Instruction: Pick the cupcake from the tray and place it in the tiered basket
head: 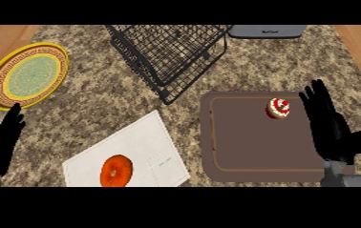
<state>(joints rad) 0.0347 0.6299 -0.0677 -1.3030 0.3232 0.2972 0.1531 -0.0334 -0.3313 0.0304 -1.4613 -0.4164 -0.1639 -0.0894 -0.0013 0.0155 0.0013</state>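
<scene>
**Right hand open beside the cupcake, pick not yet made**

The robot's black right hand [325,123] shows at the view's right, fingers straight and spread wide, holding nothing, over the right rim of the flat brown rectangular tray [239,146]. Just to its left, near the middle of the tray's far edge, sits the small cupcake with white icing and red topping [278,108], upright and apart from the fingers.

This looks like the approach before the pick. The hand next needs to shift left, curl round the cupcake and lift it. It must then carry it to the black wire tiered basket [169,55] beyond the tray's far left corner. Nothing lies between them.

Further left lie a white rectangular sheet [155,141] bearing a round orange-red fruit or vegetable, and a round yellow patterned plate [32,74]. The left hand [10,131] rests open at the left edge.
</scene>
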